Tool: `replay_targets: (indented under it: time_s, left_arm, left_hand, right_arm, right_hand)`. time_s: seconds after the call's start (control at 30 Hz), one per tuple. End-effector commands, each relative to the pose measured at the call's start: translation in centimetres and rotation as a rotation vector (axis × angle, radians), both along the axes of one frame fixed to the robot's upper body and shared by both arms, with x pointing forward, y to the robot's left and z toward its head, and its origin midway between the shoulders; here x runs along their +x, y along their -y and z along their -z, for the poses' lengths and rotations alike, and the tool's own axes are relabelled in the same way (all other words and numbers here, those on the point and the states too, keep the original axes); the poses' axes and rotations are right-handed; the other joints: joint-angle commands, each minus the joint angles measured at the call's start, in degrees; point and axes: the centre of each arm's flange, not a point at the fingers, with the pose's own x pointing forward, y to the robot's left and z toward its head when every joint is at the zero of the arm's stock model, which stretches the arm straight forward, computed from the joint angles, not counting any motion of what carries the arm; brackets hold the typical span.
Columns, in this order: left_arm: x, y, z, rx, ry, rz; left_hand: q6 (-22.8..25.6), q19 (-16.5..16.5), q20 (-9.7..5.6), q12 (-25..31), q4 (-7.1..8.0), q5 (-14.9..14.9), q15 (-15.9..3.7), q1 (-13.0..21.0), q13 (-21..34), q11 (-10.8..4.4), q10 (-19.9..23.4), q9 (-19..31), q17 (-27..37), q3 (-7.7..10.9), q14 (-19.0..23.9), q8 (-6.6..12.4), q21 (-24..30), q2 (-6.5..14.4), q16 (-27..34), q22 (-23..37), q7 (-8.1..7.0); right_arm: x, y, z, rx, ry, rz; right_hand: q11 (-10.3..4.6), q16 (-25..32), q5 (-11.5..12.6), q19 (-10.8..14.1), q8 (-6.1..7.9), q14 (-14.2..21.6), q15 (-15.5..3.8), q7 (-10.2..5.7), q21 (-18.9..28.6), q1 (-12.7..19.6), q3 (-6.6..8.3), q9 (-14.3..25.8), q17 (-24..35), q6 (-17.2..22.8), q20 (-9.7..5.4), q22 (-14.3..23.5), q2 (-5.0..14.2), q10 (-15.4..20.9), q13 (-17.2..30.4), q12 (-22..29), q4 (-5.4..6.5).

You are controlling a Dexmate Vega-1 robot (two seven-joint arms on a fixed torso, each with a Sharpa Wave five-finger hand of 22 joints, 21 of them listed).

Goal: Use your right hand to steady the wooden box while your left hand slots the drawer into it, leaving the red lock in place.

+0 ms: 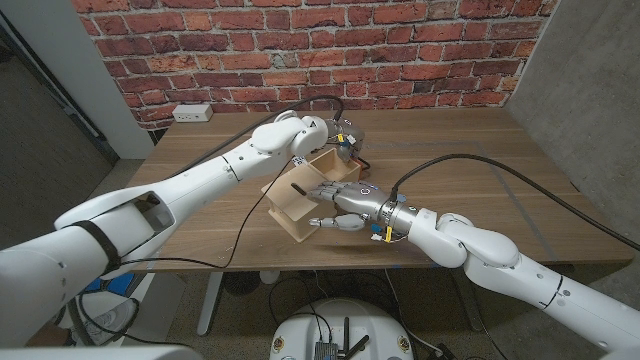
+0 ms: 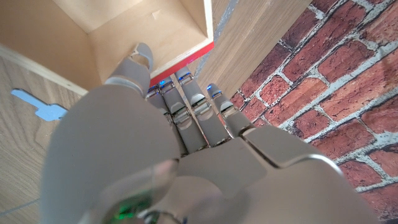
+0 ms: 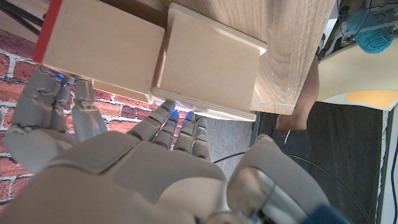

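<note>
The wooden box (image 1: 292, 208) sits tilted near the table's front edge, with the drawer (image 1: 325, 165) partly slid into it from the far side. My left hand (image 1: 335, 135) grips the drawer's far end. In the left wrist view its fingers (image 2: 186, 102) curl over the drawer's rim (image 2: 180, 25) beside the red lock strip (image 2: 186, 57), and the thumb reaches inside. My right hand (image 1: 340, 200) rests against the box's side, fingers on top and thumb lower. In the right wrist view its fingertips (image 3: 180, 121) press the box (image 3: 211, 62); the drawer (image 3: 106, 50) with the red lock (image 3: 48, 28) sticks out.
The wooden table (image 1: 500, 200) has bare wood to the right and left of the box. A black cable (image 1: 480, 160) loops over the right side. Another black cable loops by my left arm, and a small white box sits on the table at the back left.
</note>
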Motion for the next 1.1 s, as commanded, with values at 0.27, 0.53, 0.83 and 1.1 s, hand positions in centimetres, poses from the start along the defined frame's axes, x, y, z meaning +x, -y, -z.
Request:
replay_targets:
  time_s: [0.27,0.53,0.83,1.1]
  left_arm:
    - [0.11,-0.36,-0.07,-0.044,0.042,0.008]
    - [0.07,-0.27,0.32,-0.063,0.05,0.01]
    - [-0.02,-0.44,0.67,-0.087,0.055,0.017]
    - [-0.05,-0.33,0.3,-0.102,0.072,0.025]
  left_hand:
    - [0.76,0.39,-8.67,0.21,0.42,0.29,-3.24,2.16,0.02,-0.17,0.19,0.95,0.27,-0.03,0.65,0.55,0.28,2.42,0.54,0.13,0.2]
    - [0.71,0.4,-8.67,0.17,0.41,0.3,-3.23,2.18,0.01,-0.17,0.11,0.95,0.25,-0.05,0.59,0.53,0.28,2.39,0.51,0.13,0.28]
    - [0.87,0.41,-8.66,0.22,0.44,0.3,-3.24,2.19,0.02,-0.14,0.24,0.94,0.27,-0.06,0.66,0.58,0.28,2.44,0.55,0.13,0.31]
    - [1.1,0.44,-8.66,0.4,0.46,0.3,-3.24,2.17,0.03,-0.08,0.79,0.92,0.35,-0.13,1.18,0.64,0.28,2.51,0.79,0.13,0.69]
  right_arm:
    - [0.38,0.05,-0.26,0.001,-0.008,-0.003]
    - [0.44,0.13,-0.16,0.004,-0.01,-0.002]
    - [0.43,0.24,-0.04,0.008,-0.017,0.001]
    - [0.41,0.26,0.03,0.007,-0.022,-0.004]
  right_hand:
    - [0.07,0.42,0.38,0.52,0.33,0.68,0.03,-0.07,0.41,0.32,-0.04,0.35,0.14,0.46,-0.06,0.25,0.53,0.45,0.34,0.25,0.37]
    - [0.07,0.42,0.38,0.52,0.33,0.68,0.03,-0.07,0.41,0.32,-0.04,0.35,0.14,0.46,-0.06,0.25,0.53,0.45,0.34,0.25,0.37]
    - [0.07,0.42,0.38,0.52,0.33,0.68,0.03,-0.07,0.41,0.32,-0.04,0.35,0.14,0.46,-0.06,0.25,0.53,0.45,0.34,0.25,0.37]
    - [0.07,0.42,0.38,0.52,0.33,0.68,0.03,-0.07,0.41,0.32,-0.04,0.35,0.14,0.46,-0.06,0.25,0.53,0.45,0.34,0.25,0.37]
